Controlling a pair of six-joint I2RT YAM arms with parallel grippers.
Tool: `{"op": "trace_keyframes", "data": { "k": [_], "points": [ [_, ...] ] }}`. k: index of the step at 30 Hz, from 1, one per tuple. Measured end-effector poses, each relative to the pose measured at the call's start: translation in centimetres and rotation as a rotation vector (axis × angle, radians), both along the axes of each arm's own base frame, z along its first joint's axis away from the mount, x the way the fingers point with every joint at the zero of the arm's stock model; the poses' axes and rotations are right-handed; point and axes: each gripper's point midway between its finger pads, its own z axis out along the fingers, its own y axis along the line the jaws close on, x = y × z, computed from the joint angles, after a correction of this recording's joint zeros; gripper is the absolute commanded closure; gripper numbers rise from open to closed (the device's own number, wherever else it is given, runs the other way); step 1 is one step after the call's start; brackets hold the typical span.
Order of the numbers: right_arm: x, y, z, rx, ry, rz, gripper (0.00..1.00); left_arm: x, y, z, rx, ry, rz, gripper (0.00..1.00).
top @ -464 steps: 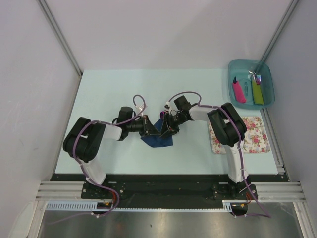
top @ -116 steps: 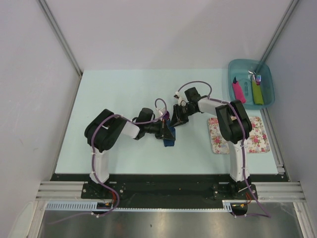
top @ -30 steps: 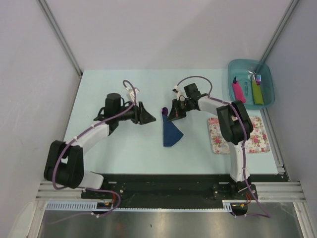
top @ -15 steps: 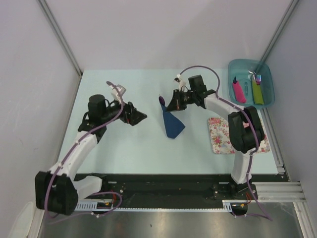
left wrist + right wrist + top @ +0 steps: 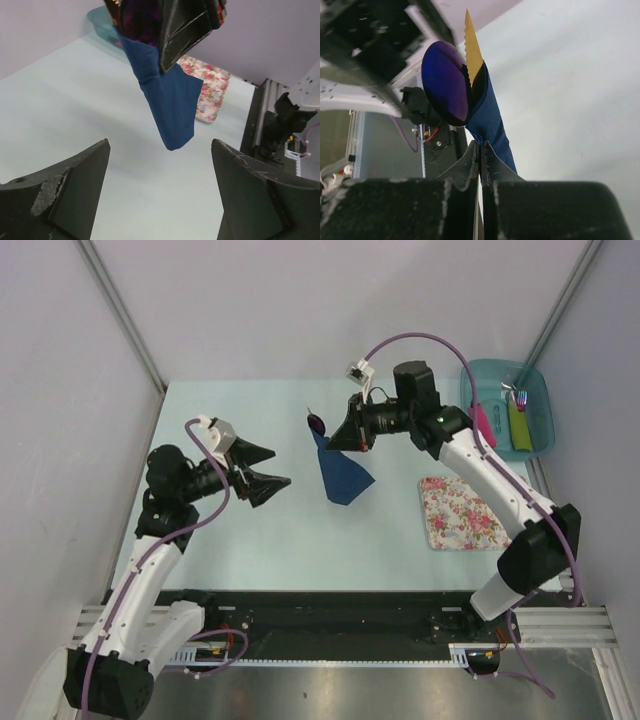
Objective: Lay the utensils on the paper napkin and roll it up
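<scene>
The navy paper napkin (image 5: 341,473) is rolled into a cone around the utensils and hangs from my right gripper (image 5: 350,434), which is shut on its upper part. The spoon's purple bowl (image 5: 445,82) and the gold-looking metal knife tip (image 5: 472,45) stick out of the roll's top. In the left wrist view the napkin (image 5: 170,107) dangles with its lower end apparently off the table. My left gripper (image 5: 279,466) is open and holds nothing, well to the left of the roll.
A teal bin (image 5: 468,375) at the back right holds cutlery rolled in pink and green napkins (image 5: 518,425). A floral mat (image 5: 467,512) lies on the table below the right arm's forearm. Grey walls close in the table on three sides.
My right gripper has lifted the rolled napkin up and toward the back. My left arm has drawn back to the left, away from the roll, with open jaws.
</scene>
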Motion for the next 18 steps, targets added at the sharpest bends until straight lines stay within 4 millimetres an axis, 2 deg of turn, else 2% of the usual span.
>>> {"op": "trace_keyframes", "data": {
  "k": [4,8,13,18],
  "points": [
    [-4.0,0.5,3.5,0.03,-0.11,0.068,1.0,-1.0,-0.9,0.9,-0.034,-0.001,-0.064,0.15],
    [-7.2,0.9,5.7,0.049,-0.196,0.112,1.0,-2.7,-2.6,1.6,-0.054,-0.009,-0.148,0.15],
    [-9.6,1.4,6.8,0.051,-0.256,0.135,1.0,-5.1,-4.9,1.9,-0.066,0.0,-0.252,0.19],
    [-10.7,2.3,6.5,0.021,-0.298,0.131,1.0,-5.9,-5.8,2.7,-0.1,0.011,-0.288,0.27]
  ]
}}
